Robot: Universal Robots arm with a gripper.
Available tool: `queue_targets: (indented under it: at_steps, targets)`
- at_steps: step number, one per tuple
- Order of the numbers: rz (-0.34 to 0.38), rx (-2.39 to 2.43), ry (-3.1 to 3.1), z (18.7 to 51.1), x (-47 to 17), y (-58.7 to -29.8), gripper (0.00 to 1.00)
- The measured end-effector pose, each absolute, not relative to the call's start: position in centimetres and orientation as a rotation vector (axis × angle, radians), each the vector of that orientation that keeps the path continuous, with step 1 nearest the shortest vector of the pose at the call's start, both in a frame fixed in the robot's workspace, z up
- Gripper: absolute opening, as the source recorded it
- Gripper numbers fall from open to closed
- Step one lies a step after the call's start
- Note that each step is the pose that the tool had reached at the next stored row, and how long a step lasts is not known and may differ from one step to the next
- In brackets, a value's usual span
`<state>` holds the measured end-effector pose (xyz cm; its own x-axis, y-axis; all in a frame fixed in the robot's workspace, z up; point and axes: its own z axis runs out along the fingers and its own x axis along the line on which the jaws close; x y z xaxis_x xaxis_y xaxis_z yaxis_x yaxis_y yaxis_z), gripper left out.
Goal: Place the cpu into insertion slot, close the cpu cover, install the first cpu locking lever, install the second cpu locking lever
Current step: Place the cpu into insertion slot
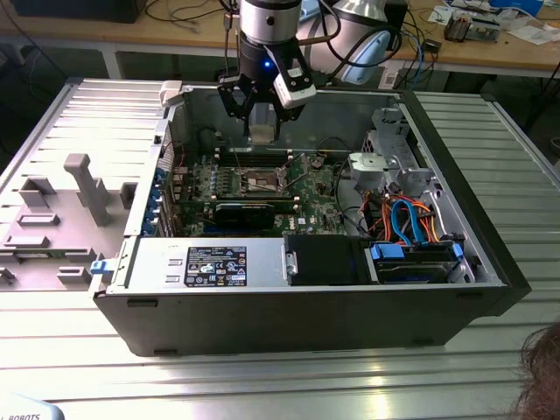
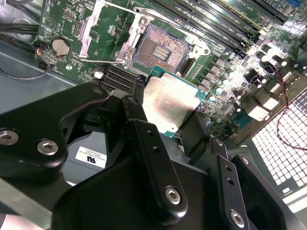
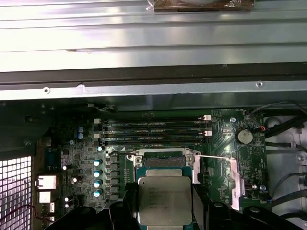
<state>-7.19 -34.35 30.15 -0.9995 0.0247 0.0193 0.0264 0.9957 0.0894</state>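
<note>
My gripper (image 1: pixel 262 125) hangs over the open computer case, shut on the cpu (image 1: pixel 262 120), a flat silver-topped square chip. In both wrist views the cpu (image 2: pixel 168 101) (image 3: pixel 164 197) sits between the black fingers (image 2: pixel 133 109), above the green board and short of the socket. The insertion slot (image 2: pixel 160 48) (image 1: pixel 262 182) lies bare with its dark gold centre exposed; in the first wrist view the chip hides part of the insertion slot (image 3: pixel 163 162). The cpu cover (image 2: pixel 134 36) (image 3: pixel 233 181) stands swung open beside the socket. A thin locking lever (image 2: pixel 168 19) is raised above it.
Long black memory slots (image 3: pixel 151 132) run beside the socket. A long black card (image 1: pixel 254 213) lies across the board. The power supply (image 1: pixel 214 265) and a drive bay with blue and orange cables (image 1: pixel 411 223) fill the near side. Case walls (image 1: pixel 166 140) surround everything. A person's hair (image 1: pixel 538 367) shows at the exterior view's right.
</note>
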Motion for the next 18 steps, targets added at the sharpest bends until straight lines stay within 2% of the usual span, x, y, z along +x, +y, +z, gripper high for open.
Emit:
queue_targets:
  at_steps: [18]
  targets:
    - [-0.14, -0.04, -3.12, 29.64, -7.27, -34.35, 0.54]
